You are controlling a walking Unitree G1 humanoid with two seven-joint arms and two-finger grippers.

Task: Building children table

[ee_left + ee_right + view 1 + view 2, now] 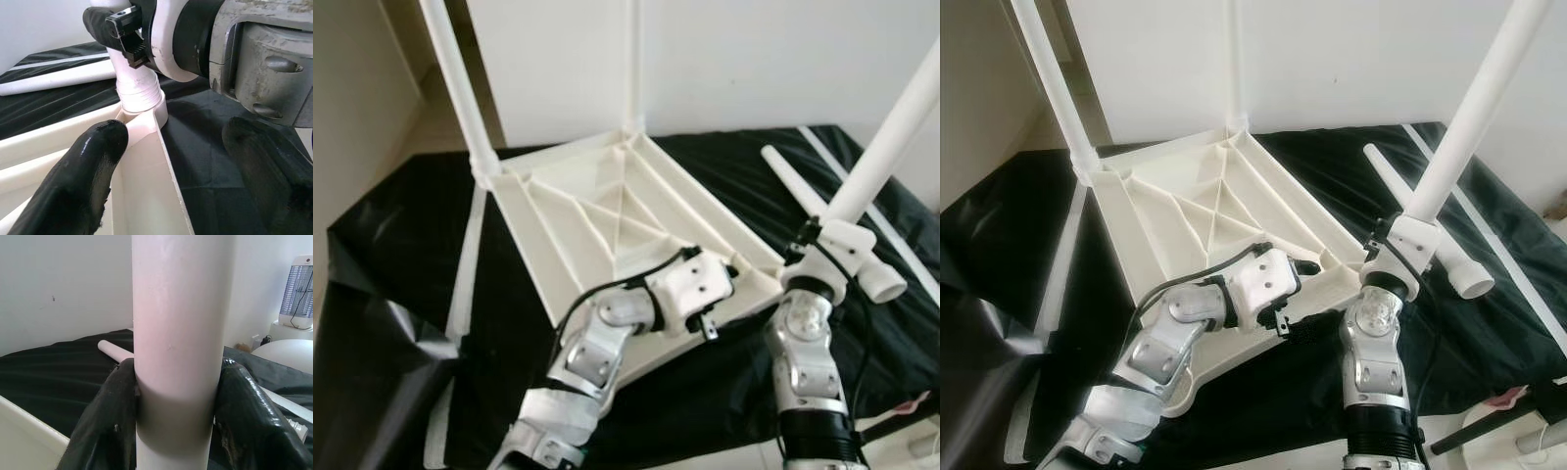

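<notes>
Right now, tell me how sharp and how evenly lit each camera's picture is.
Left eye view: soft, the white wall and tabletop washed out. Left wrist view: near fingers blurred, leg socket sharper. Right wrist view: table leg fairly sharp with a pinkish cast, fingers soft in shade.

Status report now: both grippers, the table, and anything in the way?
Right gripper shut on leg at corner socket. Left gripper open, astride tabletop rim. Two legs fitted. Spare leg lying nearby, not blocking.
</notes>
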